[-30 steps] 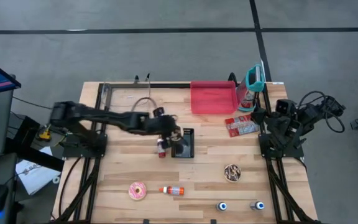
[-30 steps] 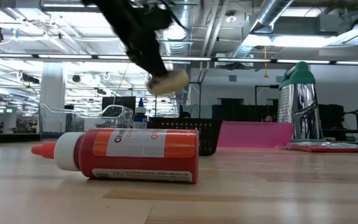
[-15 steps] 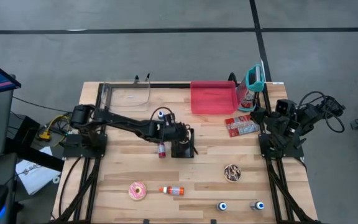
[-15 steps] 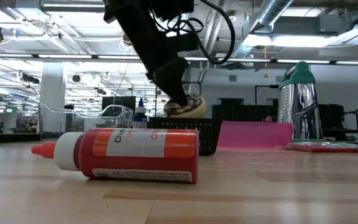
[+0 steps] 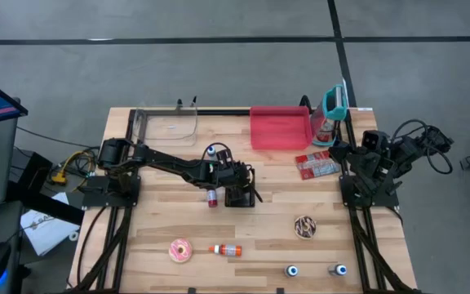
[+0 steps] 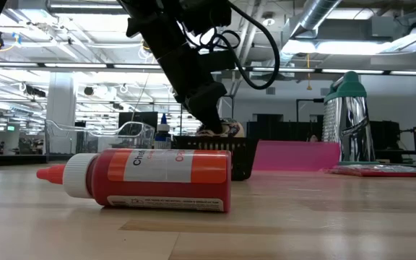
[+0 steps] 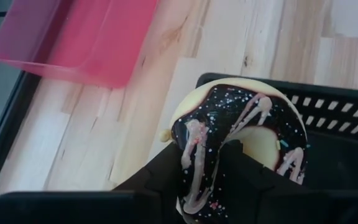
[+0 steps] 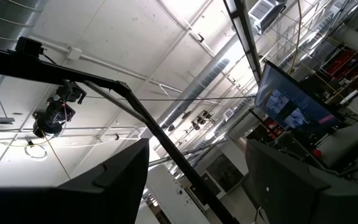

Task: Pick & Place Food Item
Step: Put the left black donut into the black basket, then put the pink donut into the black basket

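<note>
A chocolate-glazed donut [image 7: 241, 130] with pink drizzle and sprinkles sits between the fingers of my left gripper [image 7: 204, 186]. That gripper [image 5: 239, 186] is shut on it over the black basket [image 5: 247, 201] at the table's middle. In the low view the donut [image 6: 221, 130] is level with the basket's top rim [image 6: 240, 142]. My right gripper [image 8: 197, 155] is parked at the table's right edge, pointing up at the ceiling, open with nothing between its fingers. My left gripper pinches the donut's ring at the part nearest the wrist [image 7: 197, 165], with one finger [image 7: 244, 180] at the hole side and the other [image 7: 160, 177] outside the ring. The fingers slant down from the table's left. The donut is tilted on edge at the basket's rim; whether it touches the basket cannot be told.
Near the front lie a pink donut [image 5: 180, 250], a red bottle [image 5: 227, 249] and a second chocolate donut [image 5: 304, 227]. A small bottle [image 5: 212, 196] stands just left of the basket. At the back right are a pink tray [image 5: 281, 128], a grater [image 5: 334, 102] and a packet [image 5: 317, 165].
My left gripper has stretched out toward the table's right and gone down with the donut. The donut has sunk from well above the black basket to the level of the basket's rim.
</note>
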`<action>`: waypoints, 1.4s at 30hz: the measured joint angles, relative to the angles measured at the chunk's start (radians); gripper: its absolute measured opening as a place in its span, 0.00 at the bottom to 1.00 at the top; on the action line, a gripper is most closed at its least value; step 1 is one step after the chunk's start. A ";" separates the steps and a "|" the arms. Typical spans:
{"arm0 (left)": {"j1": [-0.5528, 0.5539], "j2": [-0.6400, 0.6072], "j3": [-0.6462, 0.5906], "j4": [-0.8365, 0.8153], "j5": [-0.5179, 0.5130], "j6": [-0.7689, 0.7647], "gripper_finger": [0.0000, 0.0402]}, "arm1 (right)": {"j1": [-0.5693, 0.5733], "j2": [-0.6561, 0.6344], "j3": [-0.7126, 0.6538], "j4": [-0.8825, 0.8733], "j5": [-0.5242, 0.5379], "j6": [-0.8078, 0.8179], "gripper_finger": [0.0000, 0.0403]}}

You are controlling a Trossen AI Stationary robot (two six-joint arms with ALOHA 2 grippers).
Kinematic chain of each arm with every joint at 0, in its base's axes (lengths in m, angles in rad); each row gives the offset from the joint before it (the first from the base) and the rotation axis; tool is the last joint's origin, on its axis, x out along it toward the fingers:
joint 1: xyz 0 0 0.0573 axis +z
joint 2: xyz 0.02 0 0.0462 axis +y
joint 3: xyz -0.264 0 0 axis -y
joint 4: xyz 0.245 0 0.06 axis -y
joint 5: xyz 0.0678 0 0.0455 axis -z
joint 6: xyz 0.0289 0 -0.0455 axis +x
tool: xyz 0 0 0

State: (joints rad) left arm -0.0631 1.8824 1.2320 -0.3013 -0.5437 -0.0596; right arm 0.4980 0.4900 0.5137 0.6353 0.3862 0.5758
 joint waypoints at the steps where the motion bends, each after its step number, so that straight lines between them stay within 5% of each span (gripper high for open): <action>1: 0.000 0.000 0.000 -0.006 0.000 0.000 0.24 | 0.000 0.000 0.000 0.000 0.000 0.000 0.64; 19: 0.002 0.000 0.000 -0.016 0.013 0.003 0.40 | 0.000 0.000 0.000 0.000 -0.004 0.016 0.64; 42: 0.010 -0.053 -0.002 -0.107 -0.036 -0.005 0.47 | 0.056 0.003 0.000 0.000 0.006 0.012 0.64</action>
State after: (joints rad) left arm -0.0527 1.8295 1.2304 -0.4086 -0.5801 -0.0641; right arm 0.5541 0.4929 0.5137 0.6357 0.3920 0.5876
